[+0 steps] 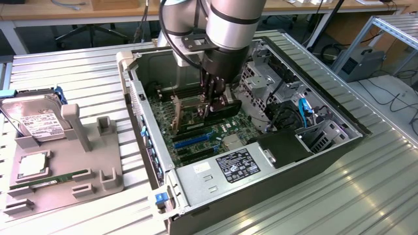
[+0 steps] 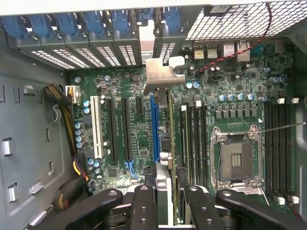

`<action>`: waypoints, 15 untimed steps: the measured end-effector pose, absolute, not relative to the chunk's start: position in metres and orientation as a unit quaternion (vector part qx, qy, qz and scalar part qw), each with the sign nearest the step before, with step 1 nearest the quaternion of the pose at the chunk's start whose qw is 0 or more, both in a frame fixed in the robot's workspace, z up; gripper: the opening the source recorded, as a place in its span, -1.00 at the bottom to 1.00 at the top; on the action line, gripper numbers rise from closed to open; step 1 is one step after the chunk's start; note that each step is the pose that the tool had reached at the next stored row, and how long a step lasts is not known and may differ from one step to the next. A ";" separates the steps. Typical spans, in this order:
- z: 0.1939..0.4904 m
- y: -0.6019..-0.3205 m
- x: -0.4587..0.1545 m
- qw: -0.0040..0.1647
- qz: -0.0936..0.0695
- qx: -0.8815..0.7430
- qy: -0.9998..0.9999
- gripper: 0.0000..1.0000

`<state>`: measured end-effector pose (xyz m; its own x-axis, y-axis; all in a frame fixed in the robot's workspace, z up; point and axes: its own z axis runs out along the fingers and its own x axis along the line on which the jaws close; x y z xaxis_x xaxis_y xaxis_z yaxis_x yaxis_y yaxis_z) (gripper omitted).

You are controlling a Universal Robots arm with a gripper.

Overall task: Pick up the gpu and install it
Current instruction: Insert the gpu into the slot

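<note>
My own arm (image 1: pixel 222 29) is blocking the gpu's (image 2: pixel 165 143) upper edge in the exterior view. Beneath my gripper (image 2: pixel 168 191), its lower end is disappearing between my fingers (image 2: pixel 144 206), so its seating in the slot is staying unclear.

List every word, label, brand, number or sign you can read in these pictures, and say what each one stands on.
No text can be read.
Black label on the power supply: print and symbols too small to read.
White label on the hard drive: blurred lines only.
White sticker beside the black label: unreadable.
Motherboard: white markings too small to read.
</note>
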<state>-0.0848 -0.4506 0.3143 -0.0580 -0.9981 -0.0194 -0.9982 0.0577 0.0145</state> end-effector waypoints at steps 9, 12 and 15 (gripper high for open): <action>0.313 -0.451 -0.086 0.002 0.012 -0.686 0.727 -0.45; 0.313 -0.451 -0.087 0.002 0.012 -0.686 0.727 -0.45; 0.312 -0.451 -0.088 0.002 0.012 -0.686 0.727 -0.45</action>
